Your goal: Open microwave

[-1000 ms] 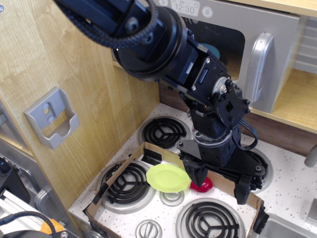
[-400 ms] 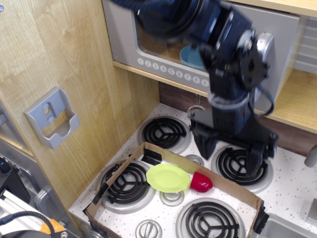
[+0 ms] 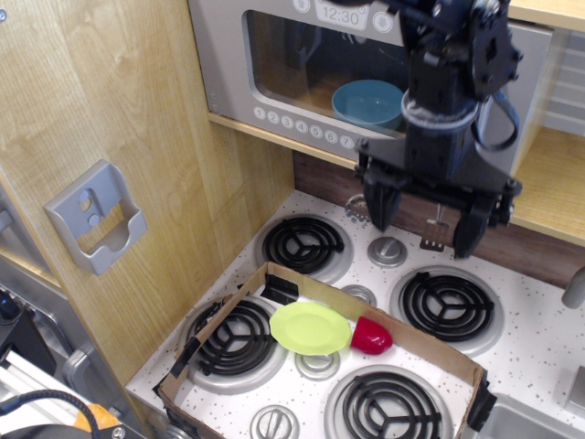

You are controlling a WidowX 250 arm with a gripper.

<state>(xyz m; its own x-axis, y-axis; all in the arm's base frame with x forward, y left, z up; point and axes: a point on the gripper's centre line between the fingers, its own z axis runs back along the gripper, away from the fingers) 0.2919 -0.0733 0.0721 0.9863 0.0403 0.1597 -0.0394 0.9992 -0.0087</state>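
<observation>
The grey microwave (image 3: pixel 227 57) sits in the wooden cabinet at the top, with its door shut. Its clock display (image 3: pixel 340 15) reads 12:30 and a row of round white buttons (image 3: pixel 302 128) runs under the window. A blue bowl (image 3: pixel 366 101) shows through the window. My black arm covers the right side of the door, so the silver handle is hidden. My gripper (image 3: pixel 425 219) hangs open and empty just below the microwave's lower right edge, fingers (image 3: pixel 377 208) pointing down over the stove's back.
A white stove top (image 3: pixel 539 320) with several black coil burners lies below. A cardboard tray (image 3: pixel 430 352) on it holds a green plate (image 3: pixel 311 327) and a red cup (image 3: pixel 371 337). A grey wall bracket (image 3: pixel 96 218) hangs on the left wooden panel. An open wooden shelf (image 3: pixel 548 178) is at right.
My gripper has risen from low over the cardboard tray, up and to the right, to just under the microwave's right side. The plate and cup have not moved.
</observation>
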